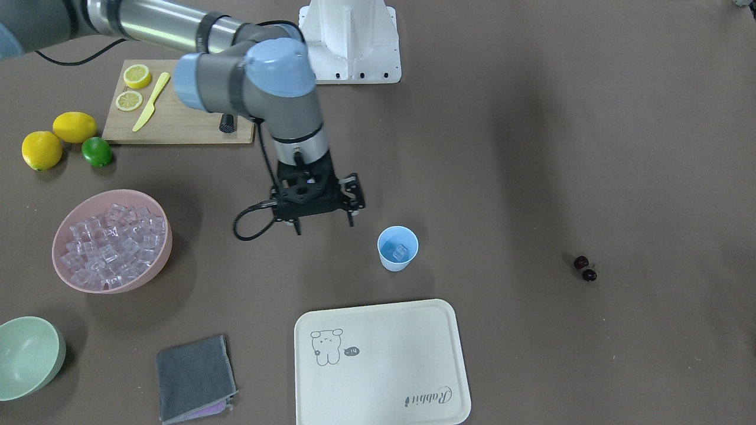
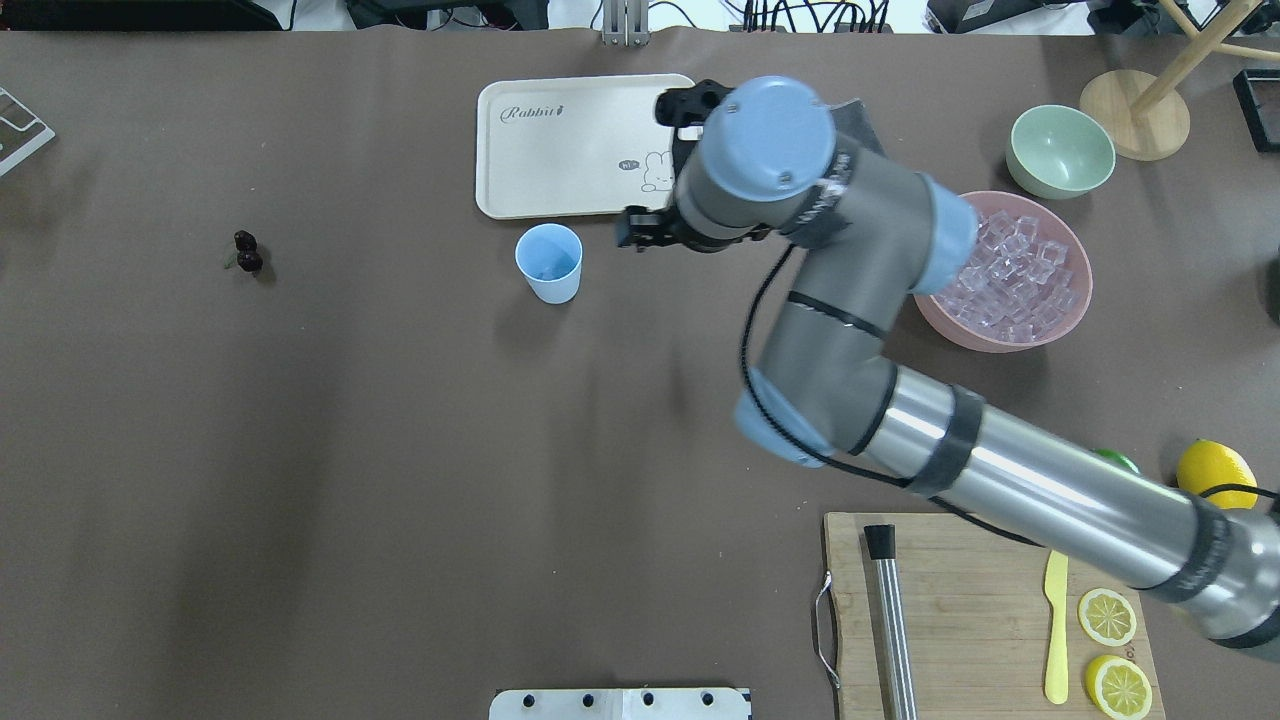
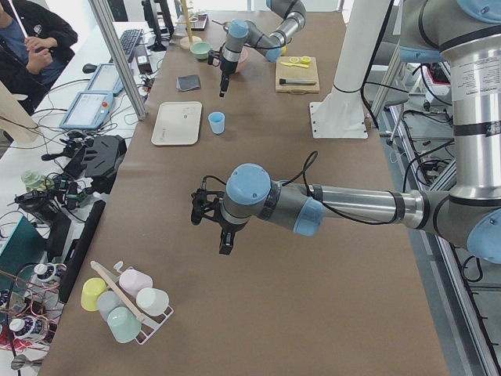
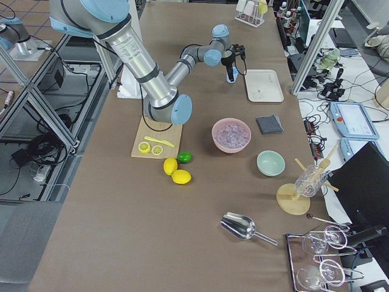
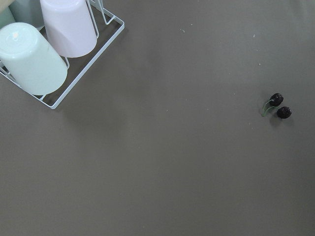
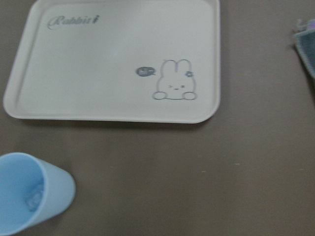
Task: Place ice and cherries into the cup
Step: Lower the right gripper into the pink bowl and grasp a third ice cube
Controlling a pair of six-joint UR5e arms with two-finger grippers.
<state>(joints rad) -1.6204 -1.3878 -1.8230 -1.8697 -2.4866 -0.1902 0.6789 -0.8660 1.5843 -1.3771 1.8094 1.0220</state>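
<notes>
A robotics lab, plainly enough.

Two grey-and-blue robot arms (image 3: 297,207) stand off a white bolted pedestal (image 1: 350,41) beside a long brown tabletop (image 2: 400,450). Aluminium frame posts (image 3: 119,55) rise along its edge. Teach pendants (image 4: 349,115) and loose cables (image 4: 39,146) crowd the sides, and an operator (image 3: 31,35) is close by.

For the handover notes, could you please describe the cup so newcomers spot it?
Find the cream rectangular rabbit tray. On its robot side stands a small light blue plastic cup. The only blue container nearby, it holds a clear ice cube.
</notes>
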